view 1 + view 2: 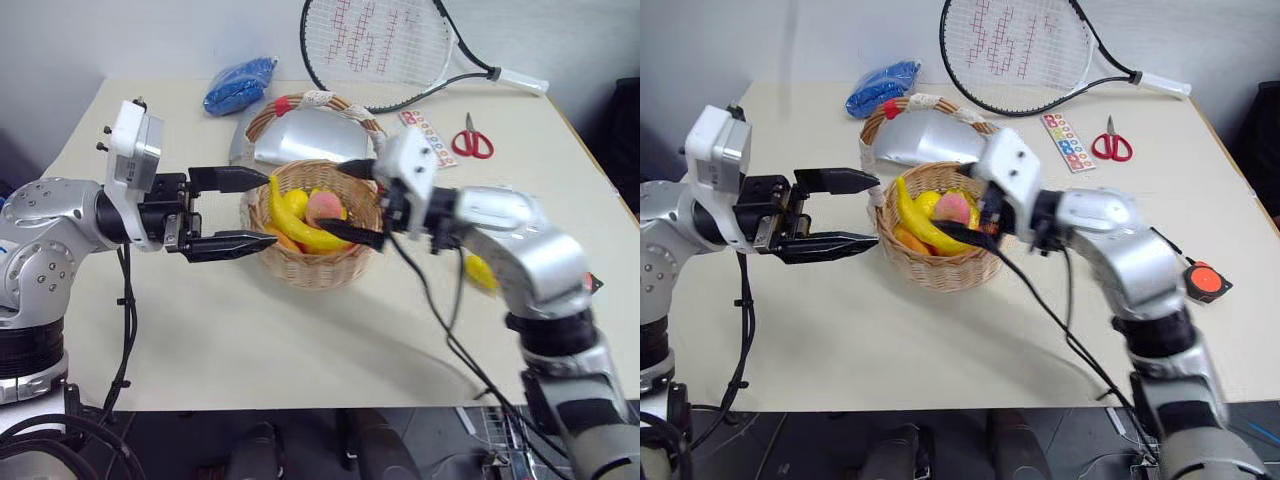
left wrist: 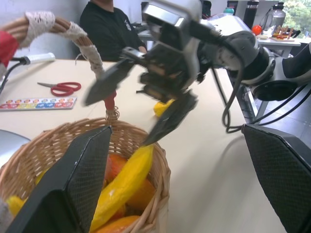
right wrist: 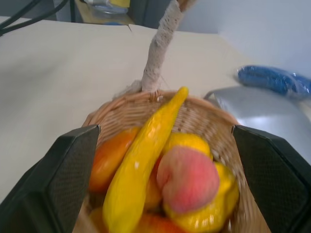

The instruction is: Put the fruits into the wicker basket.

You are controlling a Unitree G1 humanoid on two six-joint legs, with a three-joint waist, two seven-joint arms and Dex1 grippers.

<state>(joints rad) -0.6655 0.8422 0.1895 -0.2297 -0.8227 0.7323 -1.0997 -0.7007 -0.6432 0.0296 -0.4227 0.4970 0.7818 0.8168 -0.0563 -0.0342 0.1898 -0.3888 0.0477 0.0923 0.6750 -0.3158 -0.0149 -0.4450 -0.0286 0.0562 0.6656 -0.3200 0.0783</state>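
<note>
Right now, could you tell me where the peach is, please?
The peach lies inside the wicker basket at mid-table, beside the banana and on other yellow fruit, just ahead of the open right pincer.

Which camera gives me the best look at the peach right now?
The right wrist view: the peach sits large and unobstructed atop the fruit in the basket. Both eye views show it small, beside the banana. In the left wrist view I can't pick it out.
</note>
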